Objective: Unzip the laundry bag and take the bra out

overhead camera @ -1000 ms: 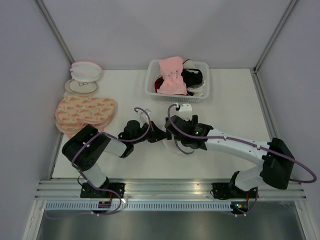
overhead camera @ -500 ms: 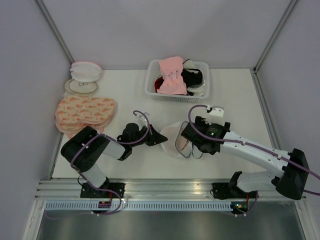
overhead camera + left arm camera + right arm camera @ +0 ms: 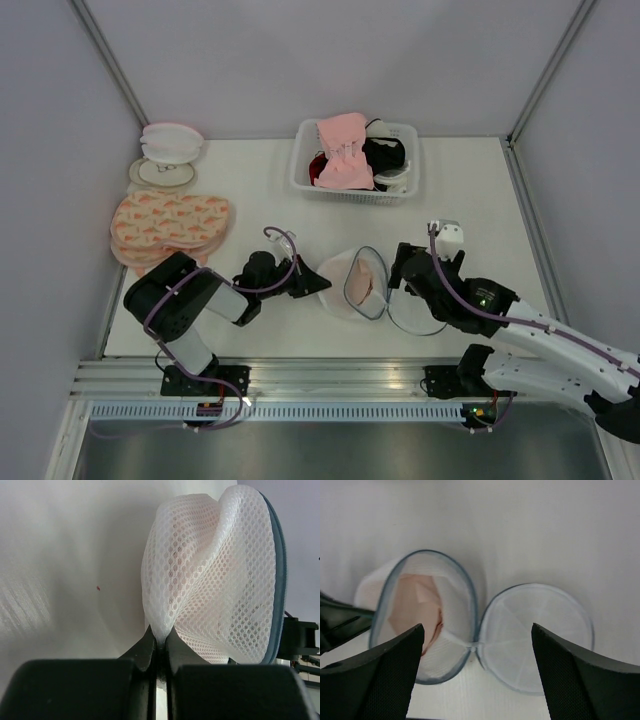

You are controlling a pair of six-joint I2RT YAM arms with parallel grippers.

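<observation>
The laundry bag (image 3: 338, 270), unzipped, lies in front of the basket (image 3: 300, 168) with the bra (image 3: 420, 615) in its left half. The left gripper (image 3: 159, 639) is clenched on the mesh; the right gripper (image 3: 477, 628) hangs spread wide above the bag, grasping nothing.

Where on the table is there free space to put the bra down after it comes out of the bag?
Bare table lies right of the basket, out to the table's edge. A second patch lies between the basket and the patterned bags. The middle is crowded: laundry bag, left gripper, right gripper.
</observation>
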